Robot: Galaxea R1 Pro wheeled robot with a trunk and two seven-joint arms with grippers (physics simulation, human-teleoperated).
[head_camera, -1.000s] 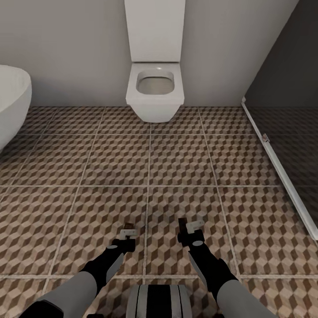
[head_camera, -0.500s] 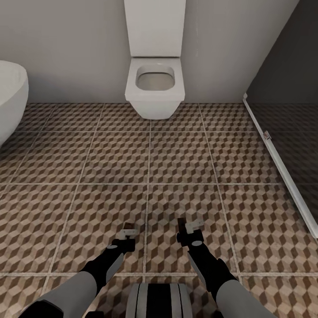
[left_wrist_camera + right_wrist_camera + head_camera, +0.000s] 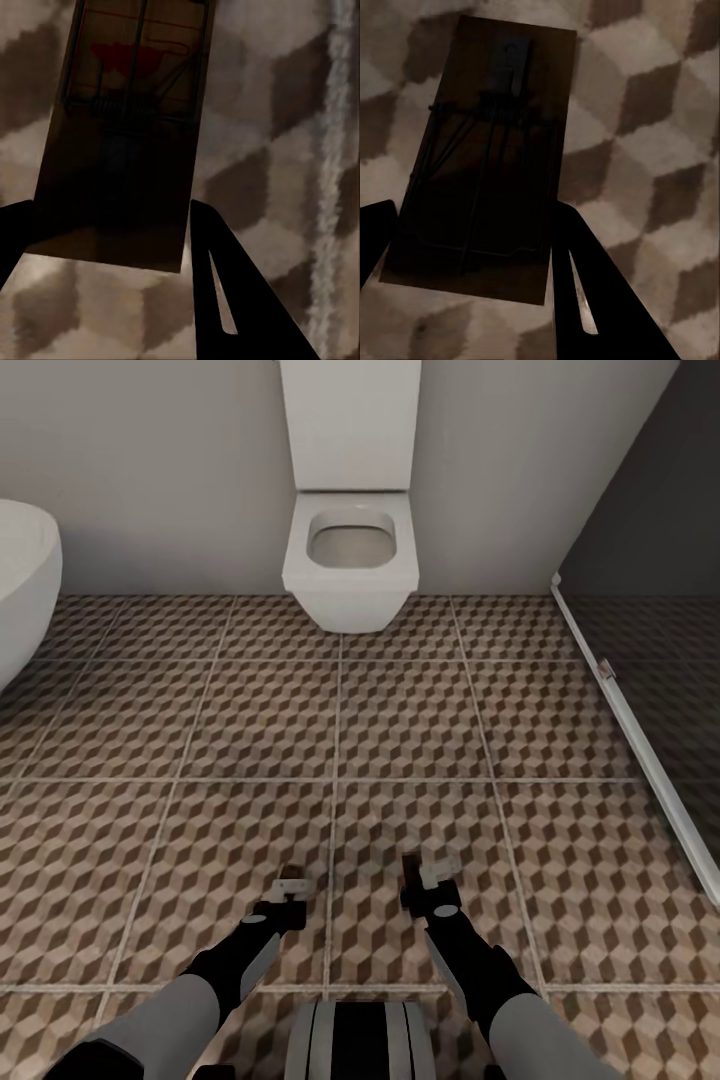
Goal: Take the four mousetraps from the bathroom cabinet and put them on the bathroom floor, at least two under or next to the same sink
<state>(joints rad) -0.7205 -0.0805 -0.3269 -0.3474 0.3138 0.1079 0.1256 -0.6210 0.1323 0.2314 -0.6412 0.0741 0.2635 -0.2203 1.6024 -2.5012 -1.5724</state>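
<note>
From your head camera the mousetraps are tiny brown slivers at the fingertips. Your left gripper (image 3: 291,887) is clamped on one mousetrap (image 3: 127,127), reddish spot at its far end; your right gripper (image 3: 425,875) pinches another mousetrap (image 3: 484,157), its far end bearing a greyish metal plate. Both hang over the bathroom floor (image 3: 250,720). Well ahead of both grippers stands a toilet (image 3: 350,550); a bathtub (image 3: 22,590) is cut off far left.

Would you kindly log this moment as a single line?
left claw: holds mousetrap | right claw: holds second mousetrap | ahead: toilet | below: bathroom floor
</note>
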